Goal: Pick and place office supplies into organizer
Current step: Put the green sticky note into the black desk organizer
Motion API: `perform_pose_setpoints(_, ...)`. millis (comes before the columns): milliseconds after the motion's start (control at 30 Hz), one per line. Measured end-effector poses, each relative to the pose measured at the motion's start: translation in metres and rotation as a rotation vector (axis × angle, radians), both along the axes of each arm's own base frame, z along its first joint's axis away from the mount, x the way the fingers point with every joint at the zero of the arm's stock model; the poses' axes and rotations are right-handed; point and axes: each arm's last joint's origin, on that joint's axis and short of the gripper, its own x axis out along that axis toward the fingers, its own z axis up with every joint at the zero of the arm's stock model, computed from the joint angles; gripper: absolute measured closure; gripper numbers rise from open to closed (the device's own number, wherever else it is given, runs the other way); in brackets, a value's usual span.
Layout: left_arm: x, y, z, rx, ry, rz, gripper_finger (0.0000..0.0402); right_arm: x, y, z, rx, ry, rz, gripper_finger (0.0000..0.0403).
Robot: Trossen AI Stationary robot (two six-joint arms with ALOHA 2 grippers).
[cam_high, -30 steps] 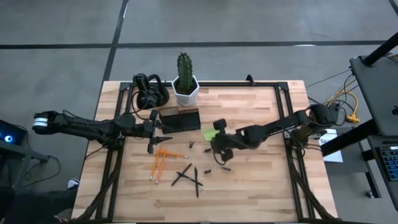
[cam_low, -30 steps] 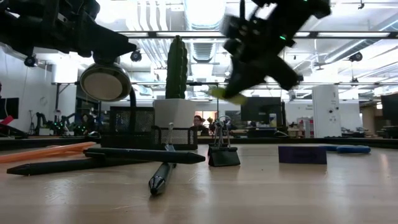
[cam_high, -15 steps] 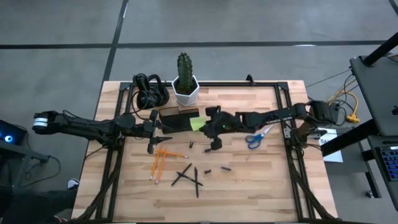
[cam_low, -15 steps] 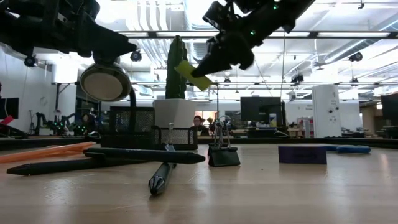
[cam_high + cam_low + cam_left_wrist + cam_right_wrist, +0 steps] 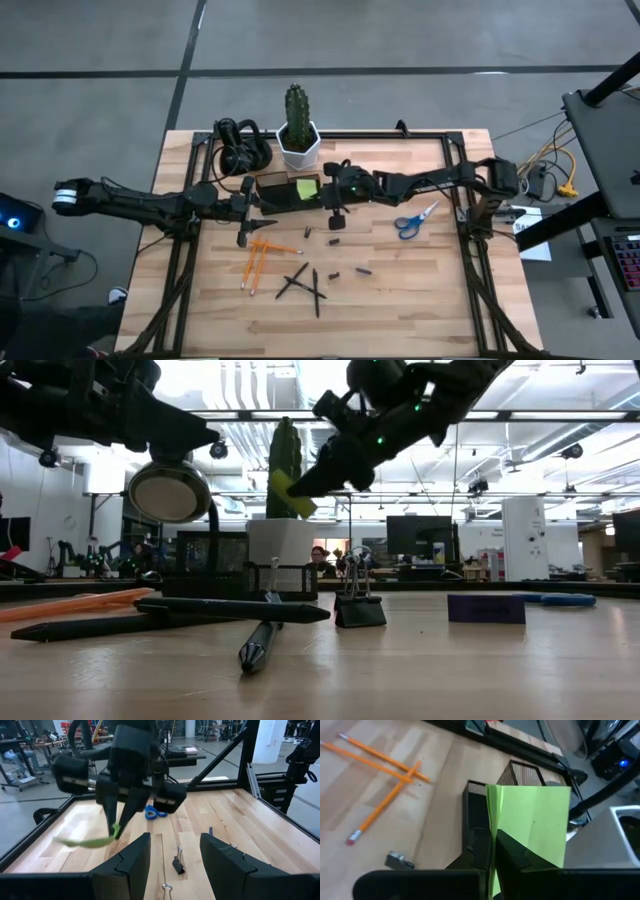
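My right gripper [image 5: 320, 189] is shut on the lime-green sticky-note pad [image 5: 307, 187] and holds it in the air over the dark organizer [image 5: 285, 192], which stands in front of the cactus pot. In the right wrist view the pad [image 5: 535, 820] covers part of the organizer [image 5: 476, 807]. My left gripper [image 5: 262, 204] waits open and level just left of the organizer, touching nothing. Orange pencils [image 5: 256, 260], black pens [image 5: 304, 284], blue-handled scissors [image 5: 412, 218] and small dark bits [image 5: 348, 271] lie flat on the table. My right gripper pinches the pad between its two fingers at one edge [image 5: 496, 827]. The fingers [image 5: 116, 817] come from the table's right, slanting down. The pad [image 5: 82, 841] sticks out beyond the fingertips, nearly flat and slightly drooping, lifted clear above the organizer.
A white cactus pot [image 5: 298, 145] and a black looped gadget [image 5: 240, 148] stand at the far edge behind the organizer. Two binder clips [image 5: 320, 237] stand near the table's middle. A purple block [image 5: 486, 608] lies to the right in the low view.
My right gripper has carried the pad from the table's middle toward the left and far edge, to above the organizer, rolling and tipping its wrist on the way and staying shut. The scissors it hid a second ago now show.
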Motion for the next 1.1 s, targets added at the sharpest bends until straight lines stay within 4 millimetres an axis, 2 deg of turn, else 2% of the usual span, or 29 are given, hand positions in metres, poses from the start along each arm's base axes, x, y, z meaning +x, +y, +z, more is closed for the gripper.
perform_pose_setpoints(200, 0.000, 0.000, 0.000, 0.000, 0.001, 0.000, 0.0244, 0.013, -0.014, -0.014, -0.019, 0.057, -0.021, 0.0394)
perform_pose_setpoints(667, 0.001, 0.000, -0.001, 0.000, 0.009, 0.000, 0.0244, 0.050, -0.026, -0.029, 0.040, 0.295, -0.095, 0.0394)
perform_pose_setpoints(1100, 0.000, 0.000, -0.002, 0.000, 0.018, 0.000, 0.0244, 0.052, -0.030, -0.020, 0.062, 0.359, -0.133, 0.0394)
